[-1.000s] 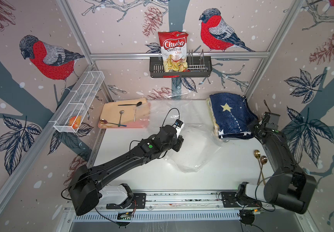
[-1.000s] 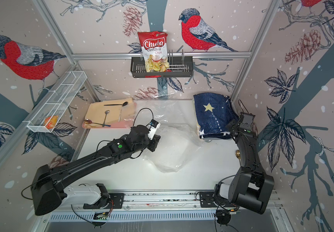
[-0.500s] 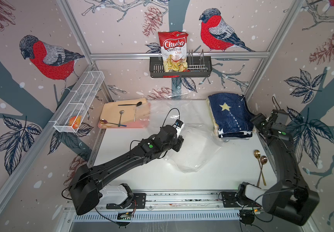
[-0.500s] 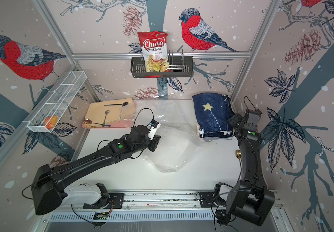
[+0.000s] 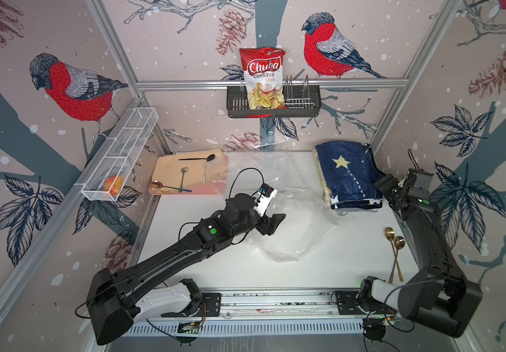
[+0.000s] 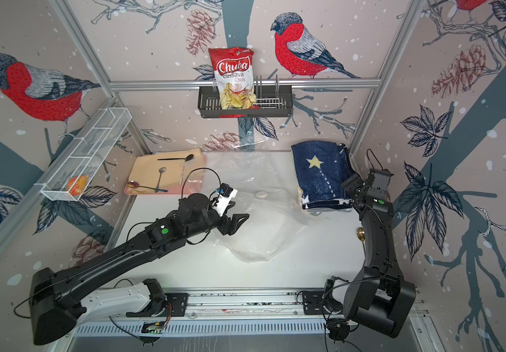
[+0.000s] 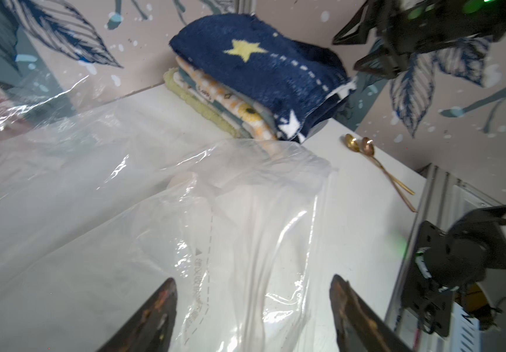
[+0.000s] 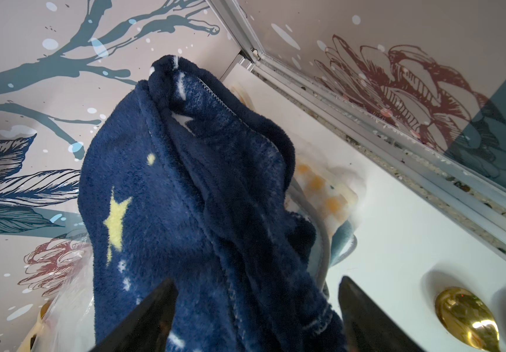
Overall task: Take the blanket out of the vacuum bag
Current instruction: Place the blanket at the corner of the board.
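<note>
Two grippers, jaws spread and empty: left gripper (image 7: 251, 279) over the crinkly transparent plastic vacuum bag (image 5: 291, 234), right gripper (image 8: 256, 280) just beside the folded navy star-patterned fleece blanket (image 5: 347, 176). We judge that bag film touching the blanket's near corner could drag it if tugged. The blanket lies outside the bag, at the white table's (image 5: 215, 265) far right corner, long axis front-to-back, layered edges facing the bag.

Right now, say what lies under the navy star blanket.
Under the navy star blanket: an orange-checked cloth above a pale green fuzzy cloth. Only their edges show; the rest is covered.
</note>
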Action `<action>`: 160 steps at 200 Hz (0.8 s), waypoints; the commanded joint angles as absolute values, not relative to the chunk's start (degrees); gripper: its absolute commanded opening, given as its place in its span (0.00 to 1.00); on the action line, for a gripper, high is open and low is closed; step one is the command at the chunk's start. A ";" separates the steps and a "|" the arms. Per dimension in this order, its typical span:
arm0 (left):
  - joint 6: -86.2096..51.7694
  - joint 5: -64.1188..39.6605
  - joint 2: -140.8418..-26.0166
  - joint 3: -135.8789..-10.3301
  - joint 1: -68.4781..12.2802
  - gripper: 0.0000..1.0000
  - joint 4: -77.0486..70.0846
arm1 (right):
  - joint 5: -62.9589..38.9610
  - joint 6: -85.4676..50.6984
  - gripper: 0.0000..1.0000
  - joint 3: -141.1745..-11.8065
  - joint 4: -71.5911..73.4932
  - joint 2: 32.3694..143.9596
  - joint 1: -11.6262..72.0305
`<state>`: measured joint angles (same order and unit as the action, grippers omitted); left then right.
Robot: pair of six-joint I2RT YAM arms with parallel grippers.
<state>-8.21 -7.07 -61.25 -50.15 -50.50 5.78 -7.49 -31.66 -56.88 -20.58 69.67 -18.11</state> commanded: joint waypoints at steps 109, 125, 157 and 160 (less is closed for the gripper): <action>-10.02 32.06 -44.58 -39.16 -46.43 0.71 -11.69 | -8.82 -32.47 0.89 -48.24 -8.92 56.42 -13.71; -9.67 35.56 -44.59 -38.85 -45.10 0.80 -12.30 | -4.14 -30.38 0.90 -46.30 -6.77 52.02 -5.88; -11.97 43.84 -47.10 -38.26 -41.71 0.96 -13.61 | 6.59 -25.02 1.00 -42.77 -3.39 47.59 11.12; -12.50 44.59 -47.51 -38.50 -41.22 0.96 -13.36 | 8.17 -24.59 1.00 -42.13 -2.69 47.43 12.78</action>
